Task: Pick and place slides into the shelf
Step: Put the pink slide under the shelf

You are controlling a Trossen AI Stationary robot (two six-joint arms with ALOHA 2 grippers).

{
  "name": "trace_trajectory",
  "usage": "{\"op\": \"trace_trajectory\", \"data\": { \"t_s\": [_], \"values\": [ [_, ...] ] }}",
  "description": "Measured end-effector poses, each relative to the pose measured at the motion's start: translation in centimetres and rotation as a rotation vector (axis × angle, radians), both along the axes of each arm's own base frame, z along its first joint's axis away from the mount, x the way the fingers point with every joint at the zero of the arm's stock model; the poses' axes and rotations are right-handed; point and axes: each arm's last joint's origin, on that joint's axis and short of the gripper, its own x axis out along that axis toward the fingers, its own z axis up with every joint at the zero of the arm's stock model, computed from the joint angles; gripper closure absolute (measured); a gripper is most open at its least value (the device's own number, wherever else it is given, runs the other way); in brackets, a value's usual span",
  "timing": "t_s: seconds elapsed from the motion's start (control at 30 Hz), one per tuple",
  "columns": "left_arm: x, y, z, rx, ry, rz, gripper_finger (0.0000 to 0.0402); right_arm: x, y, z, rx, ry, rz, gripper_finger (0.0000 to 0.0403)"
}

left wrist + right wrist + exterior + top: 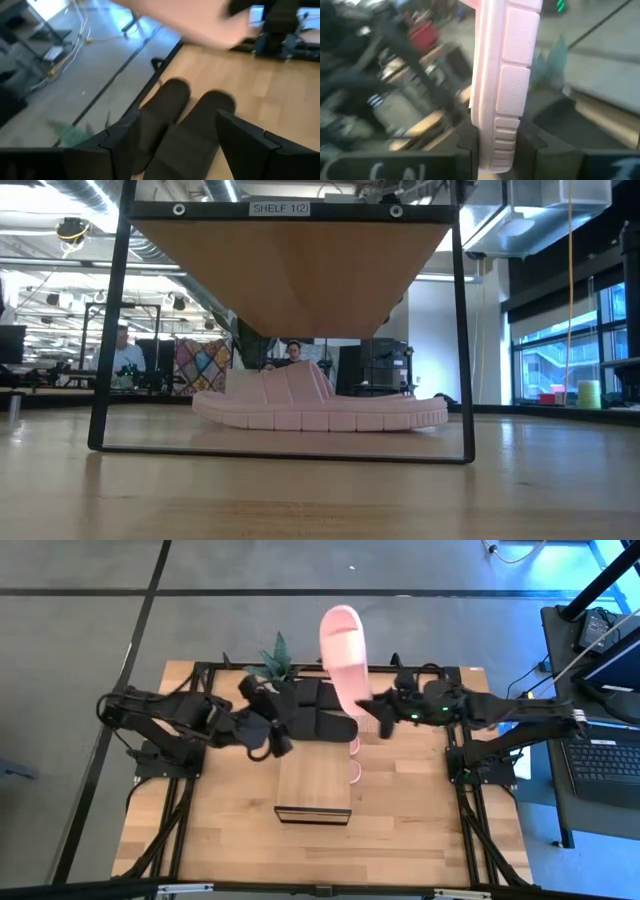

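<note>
Your right gripper (pixel 368 710) clamped the pale pink foam slide (pixel 343 655) lengthwise, just behind the wood-topped shelf (pixel 314 780); left gripper (pixel 268 732) stood open, empty.

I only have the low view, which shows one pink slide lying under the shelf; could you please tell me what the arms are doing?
Observer: The right pincer grips another pink slide, held up off the table.
Operator: Thank you, and the left arm?
Observer: The left pincer is open and empty, next to the black slides.
</note>
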Motion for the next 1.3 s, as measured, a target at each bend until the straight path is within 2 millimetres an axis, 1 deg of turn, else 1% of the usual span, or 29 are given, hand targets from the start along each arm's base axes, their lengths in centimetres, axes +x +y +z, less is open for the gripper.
{"op": "trace_trajectory", "data": {
  "t_s": [0.17,0.23,0.4,0.5,0.63,0.73,0.9,0.97,1.03,1.1,1.2,1.3],
  "values": [
    [-2.9,0.1,0.3,-0.04,-0.031,0.008,0.0159,-4.8,0.6,0.5,0.169,0.1,0.191,0.0328],
    [-4.0,0.2,0.2,-0.058,-0.05,0.01,0.0159,-6.7,0.7,0.5,0.25,0.144,0.246,0.0328],
    [-7.0,1.0,-1.2,-0.145,-0.13,0.028,0.0159,-10.4,1.4,0.0,0.435,0.268,0.367,0.0328],
    [-8.6,1.8,-2.3,-0.148,-0.231,0.117,0.0159,-11.8,2.0,-0.7,0.583,0.39,0.461,0.0328],
    [-10.4,2.5,-4.3,-0.181,-0.334,0.197,0.0159,-12.4,2.9,-2.0,0.751,0.61,0.517,0.0328],
    [-11.1,2.7,-6.0,-0.215,-0.383,0.211,0.0159,-12.6,3.6,-2.8,0.833,0.768,0.566,0.0328],
    [-11.8,3.0,-8.1,-0.268,-0.437,0.237,0.0159,-12.6,4.6,-3.3,0.858,0.855,0.625,0.0329],
    [-11.9,3.0,-8.9,-0.285,-0.442,0.249,0.0159,-12.6,4.9,-4.2,0.873,0.904,0.619,0.0329],
    [-11.9,3.0,-9.6,-0.302,-0.443,0.261,0.0159,-12.7,5.2,-5.6,0.895,0.966,0.632,0.033],
    [-11.9,3.0,-10.0,-0.316,-0.441,0.265,0.0159,-12.6,5.5,-7.1,0.912,0.971,0.692,0.033],
    [-11.9,2.9,-10.4,-0.336,-0.428,0.254,0.0159,-12.0,6.0,-9.2,0.93,0.872,0.824,0.033],
    [-11.8,2.9,-10.5,-0.357,-0.43,0.252,0.0159,-11.6,6.3,-11.4,0.951,0.781,0.912,0.033]
  ]
}}
